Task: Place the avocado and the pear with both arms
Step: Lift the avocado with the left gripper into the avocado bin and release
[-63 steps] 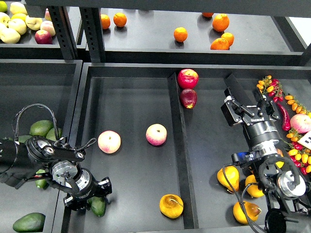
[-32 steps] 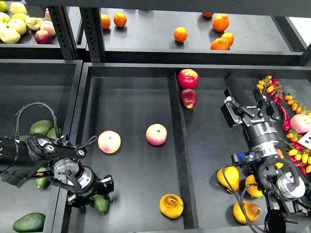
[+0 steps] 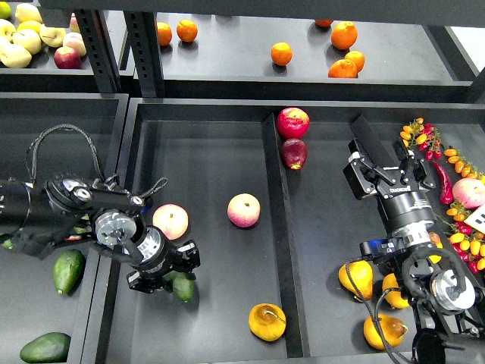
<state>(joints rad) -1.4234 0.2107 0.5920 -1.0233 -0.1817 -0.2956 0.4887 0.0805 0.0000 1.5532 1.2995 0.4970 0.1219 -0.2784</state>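
Note:
My left gripper (image 3: pixel 176 274) is shut on the dark green avocado (image 3: pixel 184 288) and holds it low over the left part of the middle tray (image 3: pixel 212 159), just below a peach. The yellow-orange pear (image 3: pixel 267 321) with a thin brown stem lies at the front of the same tray, to the right of the avocado and apart from it. My right gripper (image 3: pixel 369 140) is up over the right tray, far from the pear, with nothing seen in it. It is dark, and its fingers are spread wide open.
Two peaches (image 3: pixel 170 221) (image 3: pixel 244 210) lie in the middle tray, and two red apples (image 3: pixel 292 122) by its divider. More yellow pears (image 3: pixel 356 277) sit under my right arm. Paler avocados (image 3: pixel 68 271) lie in the left bin. Oranges (image 3: pixel 281 53) are on the back shelf.
My left gripper has moved right and away from me with the avocado, from the tray's left wall toward the peach. The right arm has not moved.

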